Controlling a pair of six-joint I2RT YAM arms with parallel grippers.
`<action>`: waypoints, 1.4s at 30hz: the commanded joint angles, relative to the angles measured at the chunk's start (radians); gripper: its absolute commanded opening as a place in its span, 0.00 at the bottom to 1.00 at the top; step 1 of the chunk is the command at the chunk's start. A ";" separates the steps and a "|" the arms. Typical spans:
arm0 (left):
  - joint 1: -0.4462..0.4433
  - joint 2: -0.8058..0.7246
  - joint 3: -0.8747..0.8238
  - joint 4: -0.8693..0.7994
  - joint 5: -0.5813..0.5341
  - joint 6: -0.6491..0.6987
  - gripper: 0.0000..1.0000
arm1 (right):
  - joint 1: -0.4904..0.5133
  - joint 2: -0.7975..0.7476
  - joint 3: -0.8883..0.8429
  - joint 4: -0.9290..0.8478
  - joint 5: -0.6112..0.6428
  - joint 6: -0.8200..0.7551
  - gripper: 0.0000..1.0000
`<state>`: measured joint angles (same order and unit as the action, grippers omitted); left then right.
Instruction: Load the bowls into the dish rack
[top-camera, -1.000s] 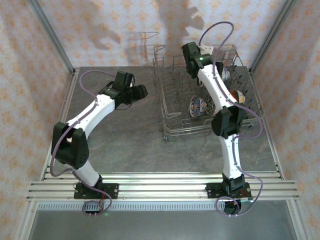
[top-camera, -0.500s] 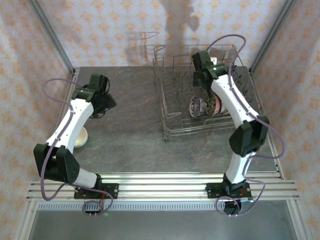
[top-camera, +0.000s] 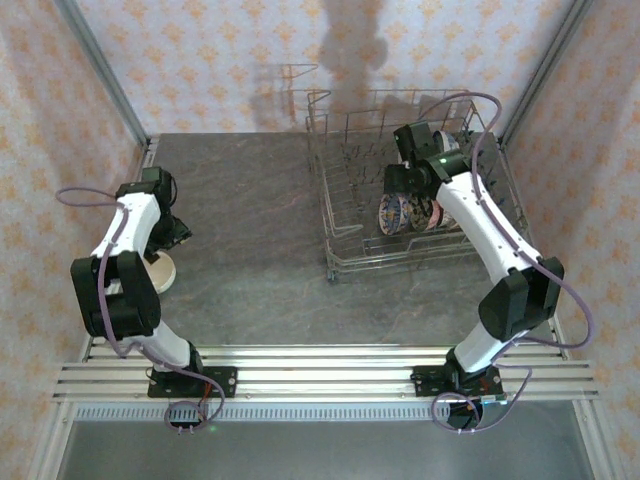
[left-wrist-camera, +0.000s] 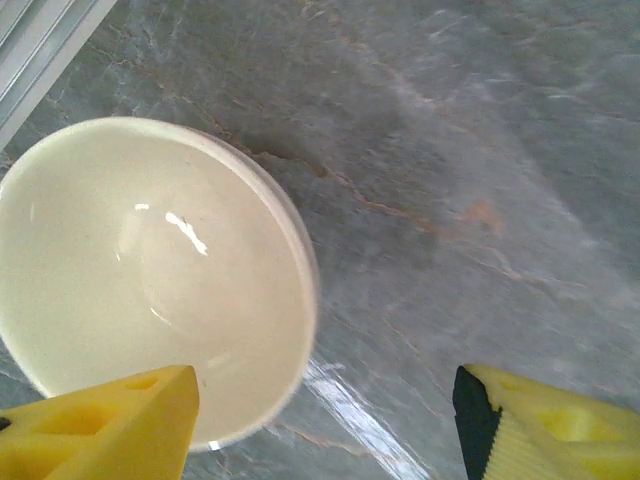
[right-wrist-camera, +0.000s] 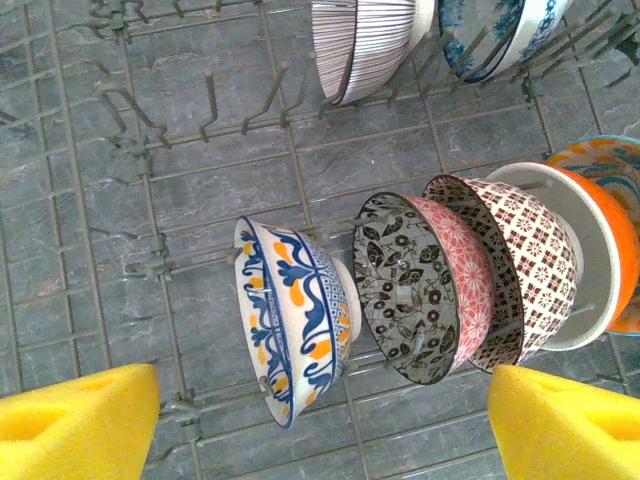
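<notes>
White bowl (left-wrist-camera: 150, 270) beneath spread left gripper (left-wrist-camera: 325, 390), offset toward one finger (left-wrist-camera: 110, 425); table (left-wrist-camera: 450, 150) under other.

Grey marbled table (top-camera: 260, 270); orange-patterned walls (top-camera: 200, 60); aluminium rails (top-camera: 330, 368).

Left arm (top-camera: 128, 228) and right arm (top-camera: 485, 225): white shells, black joints. Lilac cables (top-camera: 462, 95) loop beside each. Fingers (left-wrist-camera: 110, 425) yellow, foam-like. Green light (top-camera: 440, 158) on the right arm.

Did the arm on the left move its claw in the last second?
Yes. The left gripper swung left, away from the dish rack, and now hangs by the white bowl near the left edge of the table.
</notes>
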<state>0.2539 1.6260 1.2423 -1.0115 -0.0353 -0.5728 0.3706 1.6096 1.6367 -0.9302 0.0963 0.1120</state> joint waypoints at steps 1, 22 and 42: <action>0.017 0.038 -0.012 0.044 -0.009 0.060 0.70 | 0.005 -0.047 -0.013 0.016 0.004 -0.024 0.85; 0.064 0.142 -0.038 0.082 0.056 0.133 0.22 | 0.004 0.043 0.087 0.009 -0.027 -0.005 0.82; -0.148 -0.185 0.050 0.136 0.208 -0.246 0.00 | 0.028 0.117 0.239 -0.028 -0.047 -0.012 0.79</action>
<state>0.1432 1.5150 1.2194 -0.9058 0.1757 -0.6796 0.3855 1.7088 1.8271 -0.9279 0.0509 0.1032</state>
